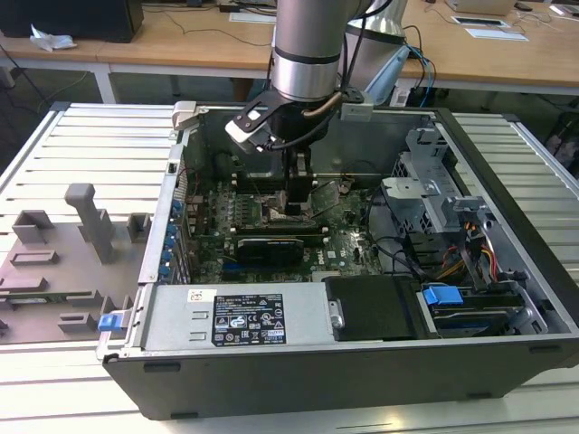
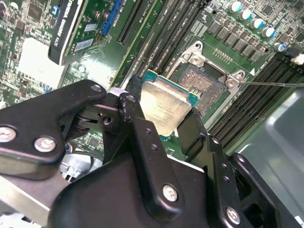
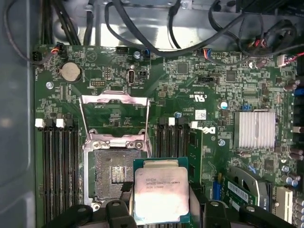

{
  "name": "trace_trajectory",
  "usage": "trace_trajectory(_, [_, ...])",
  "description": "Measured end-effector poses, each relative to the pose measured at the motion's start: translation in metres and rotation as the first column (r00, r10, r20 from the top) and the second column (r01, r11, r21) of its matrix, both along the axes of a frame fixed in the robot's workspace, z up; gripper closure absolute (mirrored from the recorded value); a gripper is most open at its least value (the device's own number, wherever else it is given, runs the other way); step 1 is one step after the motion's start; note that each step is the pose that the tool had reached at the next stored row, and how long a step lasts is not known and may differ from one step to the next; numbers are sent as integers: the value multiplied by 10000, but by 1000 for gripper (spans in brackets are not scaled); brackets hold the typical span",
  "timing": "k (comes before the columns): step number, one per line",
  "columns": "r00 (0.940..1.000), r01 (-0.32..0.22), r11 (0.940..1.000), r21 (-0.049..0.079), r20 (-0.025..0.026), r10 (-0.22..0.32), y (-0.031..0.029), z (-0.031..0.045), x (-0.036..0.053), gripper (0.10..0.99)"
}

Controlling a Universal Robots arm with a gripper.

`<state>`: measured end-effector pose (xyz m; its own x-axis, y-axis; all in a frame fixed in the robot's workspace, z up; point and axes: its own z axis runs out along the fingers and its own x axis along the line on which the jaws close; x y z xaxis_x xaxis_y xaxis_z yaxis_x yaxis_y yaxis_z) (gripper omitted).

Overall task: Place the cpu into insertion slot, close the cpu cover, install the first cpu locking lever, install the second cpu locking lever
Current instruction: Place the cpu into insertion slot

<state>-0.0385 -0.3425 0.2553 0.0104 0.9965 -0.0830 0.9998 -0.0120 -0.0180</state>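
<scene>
Cpu, the small square silver-topped chip, is pinched in your black gripper, mid-frame in the exterior view, beside the empty dark square insertion slot; the silver-framed cpu cover stands open, so nothing is seated yet.

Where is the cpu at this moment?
In the first wrist view the cpu is held in the pincer, close beside the open insertion slot and not yet seated in it.

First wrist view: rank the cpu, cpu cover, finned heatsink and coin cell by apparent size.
1-2. cpu and cpu cover: these look about alike. The cpu is nearer the camera and the cover is tilted up, so they are left unranked.
3. finned heatsink
4. coin cell
</scene>
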Motion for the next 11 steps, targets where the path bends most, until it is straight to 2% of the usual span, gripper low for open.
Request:
trace_trajectory(3, [9993,371,9993,-21,1,-371,0,0,0,541])
trace_trajectory(8, [9943,1062,9943,-39,1,-1062,0,0,0,541])
trace_trajectory(11, [9875,1574,9875,-51,4,-1574,0,0,0,541])
